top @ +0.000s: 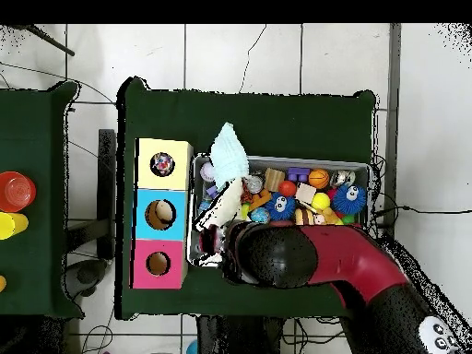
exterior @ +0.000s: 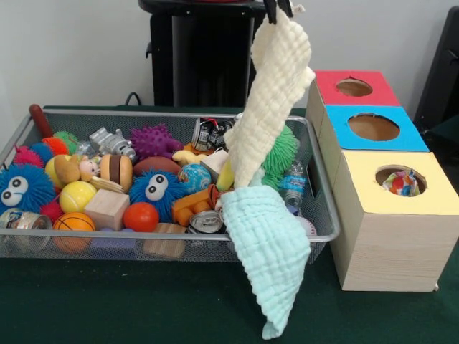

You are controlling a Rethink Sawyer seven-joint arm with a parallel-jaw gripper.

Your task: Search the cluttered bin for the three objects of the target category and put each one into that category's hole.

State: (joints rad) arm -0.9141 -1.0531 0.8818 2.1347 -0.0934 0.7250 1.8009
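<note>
My gripper (exterior: 278, 10) shows only as two dark tips at the top edge, shut on the top corner of a cream waffle cloth (exterior: 274, 93). The cloth hangs down over the right end of the wire bin (exterior: 324, 235). Its lower end meets a mint-green cloth (exterior: 269, 254) that drapes over the bin's front rim toward the table. The wooden box to the right has a red hole (exterior: 354, 87), a blue hole (exterior: 373, 127) and a yellow hole (exterior: 400, 181) with something colourful inside. In the overhead view the arm (top: 304, 258) hides the gripper, while the cream cloth (top: 218, 214) and mint cloth (top: 229, 152) show.
The bin is packed with toys: blue fuzzy balls with eyes (exterior: 154, 188), an orange ball (exterior: 140, 216), a wooden block (exterior: 106, 208), cans (exterior: 206, 222), a purple spiky ball (exterior: 154, 140) and a green spiky ball (exterior: 281, 152). A side table at the overhead's left holds red and yellow cups (top: 16, 192).
</note>
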